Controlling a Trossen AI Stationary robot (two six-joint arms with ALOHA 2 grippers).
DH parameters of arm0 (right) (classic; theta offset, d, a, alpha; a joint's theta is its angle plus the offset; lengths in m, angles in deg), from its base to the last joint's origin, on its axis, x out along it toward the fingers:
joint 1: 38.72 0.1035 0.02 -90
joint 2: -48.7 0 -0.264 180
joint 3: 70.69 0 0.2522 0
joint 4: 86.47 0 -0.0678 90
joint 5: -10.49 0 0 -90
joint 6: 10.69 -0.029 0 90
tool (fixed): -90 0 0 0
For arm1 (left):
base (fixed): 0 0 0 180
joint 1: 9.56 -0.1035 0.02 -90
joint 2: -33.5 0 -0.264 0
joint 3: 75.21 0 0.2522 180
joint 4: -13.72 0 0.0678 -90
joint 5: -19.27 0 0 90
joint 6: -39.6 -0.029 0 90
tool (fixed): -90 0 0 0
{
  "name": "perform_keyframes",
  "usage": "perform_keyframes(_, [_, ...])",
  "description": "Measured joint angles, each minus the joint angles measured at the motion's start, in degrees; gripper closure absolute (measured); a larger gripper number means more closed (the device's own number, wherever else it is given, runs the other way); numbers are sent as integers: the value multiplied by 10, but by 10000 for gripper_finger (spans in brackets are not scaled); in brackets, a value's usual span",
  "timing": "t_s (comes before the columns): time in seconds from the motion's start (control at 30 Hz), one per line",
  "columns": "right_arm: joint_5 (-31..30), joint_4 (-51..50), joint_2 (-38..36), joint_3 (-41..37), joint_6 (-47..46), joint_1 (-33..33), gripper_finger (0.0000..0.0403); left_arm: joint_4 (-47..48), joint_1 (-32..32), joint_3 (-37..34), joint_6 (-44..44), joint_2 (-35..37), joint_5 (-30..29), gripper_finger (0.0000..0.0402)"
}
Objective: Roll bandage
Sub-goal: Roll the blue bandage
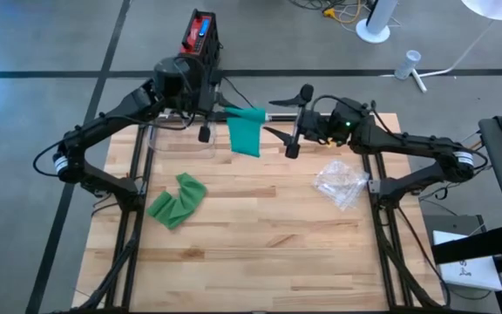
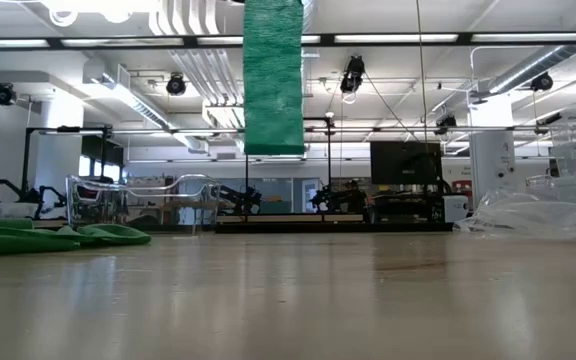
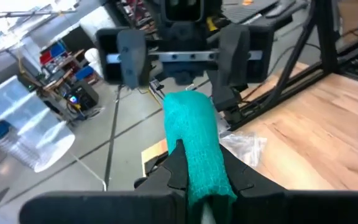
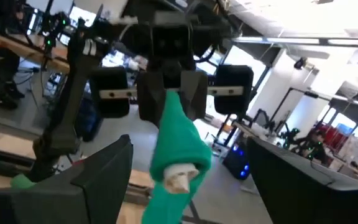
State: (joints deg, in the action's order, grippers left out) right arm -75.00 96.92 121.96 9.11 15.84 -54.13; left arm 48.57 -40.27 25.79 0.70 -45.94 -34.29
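A green bandage roll (image 1: 249, 114) is held in the air over the table's far middle by my left gripper (image 1: 225, 110), which is shut on it. Its loose tail (image 1: 244, 138) hangs down clear of the table, and shows in the low view as a green strip (image 2: 273, 80). The roll's free end with a white core (image 4: 179, 173) points at my right gripper (image 1: 281, 119). That gripper is wide open, its fingers standing on either side of the free end without touching it. A second green bandage (image 1: 178, 201) lies crumpled on the table's left. My left gripper pinches one end of the roll (image 3: 199, 163) between its two fingers (image 3: 176, 160). It comes in about level from the table's left, so the roll sticks out along the fingers toward the right gripper. The roll is lifted clear, and its tail hangs slack below.
A clear plastic container (image 1: 181, 139) stands under the left arm at the far left. A crumpled clear bag (image 1: 342, 183) lies on the right. A red and black device (image 1: 200, 35) sits beyond the table's far edge. Bare wood (image 1: 268, 253) stretches across the near half.
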Motion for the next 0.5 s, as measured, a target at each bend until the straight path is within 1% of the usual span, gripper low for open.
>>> perform_keyframes(0.17, [0,-17,36,34,3,0,125,11,7,0,-11,9,-1,381])
perform_keyframes(0.23, [-2,-47,49,51,3,0,132,22,7,0,-8,15,-7,381])
perform_keyframes(0.37, [-4,-98,67,86,1,0,149,44,7,0,-1,22,-41,381])
perform_keyframes(0.5, [-11,-136,84,107,0,0,172,56,7,0,4,25,-43,381])
